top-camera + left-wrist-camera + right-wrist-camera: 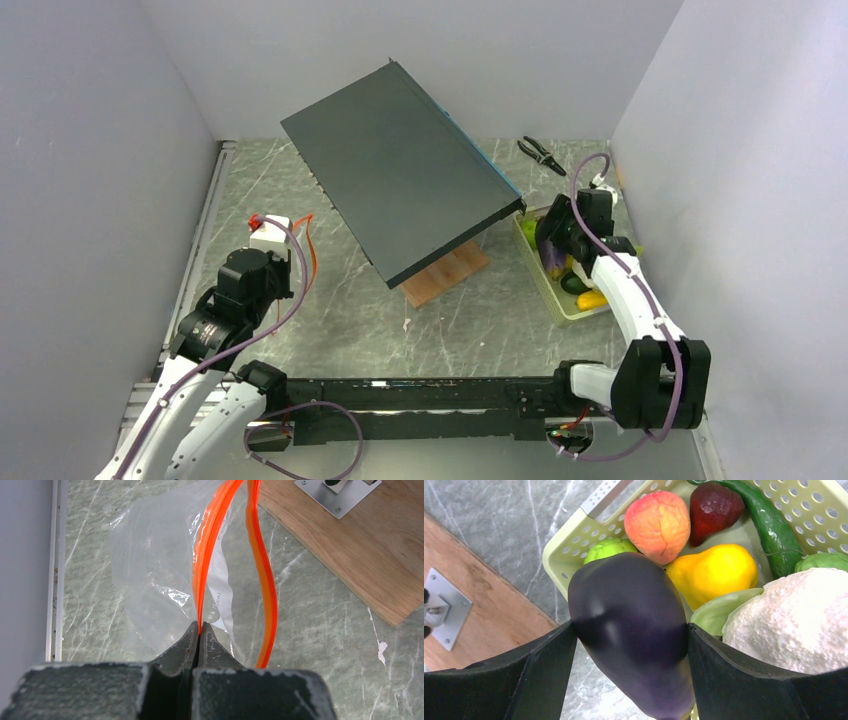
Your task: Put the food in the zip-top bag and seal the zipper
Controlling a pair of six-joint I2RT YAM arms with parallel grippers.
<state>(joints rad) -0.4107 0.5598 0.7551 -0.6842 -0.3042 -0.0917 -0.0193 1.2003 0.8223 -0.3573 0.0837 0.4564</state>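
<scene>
Clamping the left end effector (pixel 200 630) shut on one lip of the zipper (pixel 206 550), jaws meeting on the orange-red strip at the near left of the surface (pixel 320 630). Holding that lip up and letting the other lip bow away to the right, so parting the mouth of the zip-top bag (pixel 150 560), with the clear film sagging onto the marble. Judging the bag thin, limp and slick: taking it by the stiffer strip, as now, rather than by the film, probably giving the surer hold.

Noting a wooden board (pixel 345 550) under a tilted dark panel (pixel 400 180) in the middle, between bag and food.

Gripping the eggplant (pixel 619 595) across its fat middle in the right end effector (pixel 631 645), fingers spread wide around it, over a corner of the tray (pixel 569 550) at the right, well apart from the bag. Judging the eggplant light, smooth and rounded, so liable to squirt out of a hard pinch; seating it deep between the fingers looking safest. Leaving the cauliflower (pixel 789 615), a yellow piece (pixel 716 572) and a red piece (pixel 714 507) lying in the tray.
</scene>
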